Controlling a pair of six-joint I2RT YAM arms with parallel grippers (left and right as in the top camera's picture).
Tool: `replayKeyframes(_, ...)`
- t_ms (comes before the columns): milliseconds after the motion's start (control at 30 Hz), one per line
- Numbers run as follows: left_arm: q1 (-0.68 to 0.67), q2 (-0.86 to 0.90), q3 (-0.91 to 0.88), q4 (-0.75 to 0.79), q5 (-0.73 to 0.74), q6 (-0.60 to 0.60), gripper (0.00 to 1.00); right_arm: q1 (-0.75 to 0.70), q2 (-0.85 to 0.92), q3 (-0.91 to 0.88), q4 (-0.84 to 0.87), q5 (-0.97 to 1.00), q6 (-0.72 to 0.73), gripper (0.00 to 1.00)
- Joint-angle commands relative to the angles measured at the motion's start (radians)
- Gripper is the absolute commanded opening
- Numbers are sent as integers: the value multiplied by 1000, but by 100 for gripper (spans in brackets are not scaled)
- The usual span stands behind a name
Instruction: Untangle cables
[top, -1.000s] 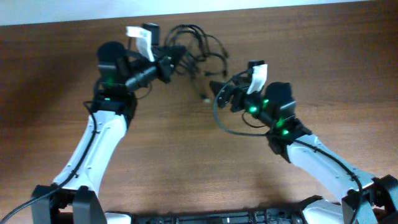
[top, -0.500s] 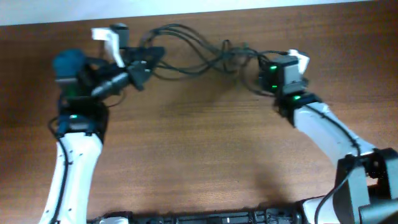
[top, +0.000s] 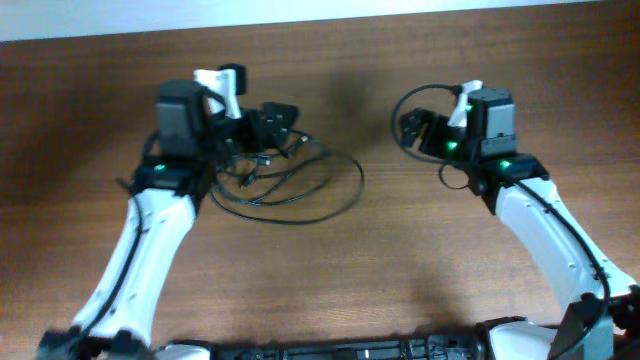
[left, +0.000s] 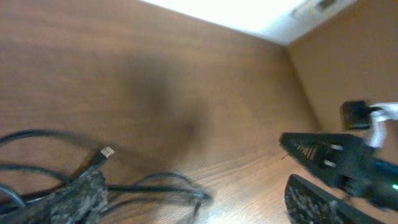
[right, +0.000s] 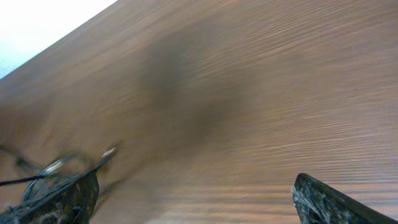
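Note:
The cables (top: 262, 172) lie slack on the wooden table (top: 330, 280) as a small tangle with one wide loop, just below and right of my left gripper (top: 283, 127). In the left wrist view that gripper (left: 199, 205) stands open, and cable strands (left: 155, 186) with a small plug end (left: 107, 151) lie by its left finger. My right gripper (top: 415, 128) is also open, with nothing between its fingers (right: 196, 199). A thin black loop (top: 400, 102) arches around it, and a cord with a plug tip (right: 107, 153) lies by its left finger.
The table's far edge meets a pale wall (top: 320, 10) at the back. The right arm's gripper (left: 329, 155) shows across the table in the left wrist view. Bare wood lies between the two arms.
Half a second ago the cables were stretched between the two arms. My left gripper has opened and let them go, and they have dropped onto the table beneath it. Both arms shifted.

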Motion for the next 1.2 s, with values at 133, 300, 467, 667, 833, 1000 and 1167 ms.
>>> replayKeyframes(133, 3, 63, 8, 76, -90, 47, 99, 108, -9, 8, 1, -93, 3, 99)
replayKeyframes(300, 69, 37, 8, 11, -93, 46, 99, 222, 58, 8, 21, -92, -231, 99)
replayKeyframes(467, 68, 37, 8, -127, -93, 46, 99, 270, 129, 8, 220, -47, -386, 96)
replayKeyframes(667, 66, 37, 8, -177, -93, 46, 99, 278, 213, 8, 375, -58, -371, 87)
replayKeyframes(833, 66, 37, 8, -178, -93, 46, 99, 310, 267, 9, 423, -116, -333, 33)
replayKeyframes(1000, 66, 37, 8, -178, -93, 46, 99, 312, 248, 19, 442, -274, -161, 4)
replayKeyframes(1167, 58, 39, 8, -178, -92, 45, 99, 312, 147, 19, 439, -476, -73, 4)
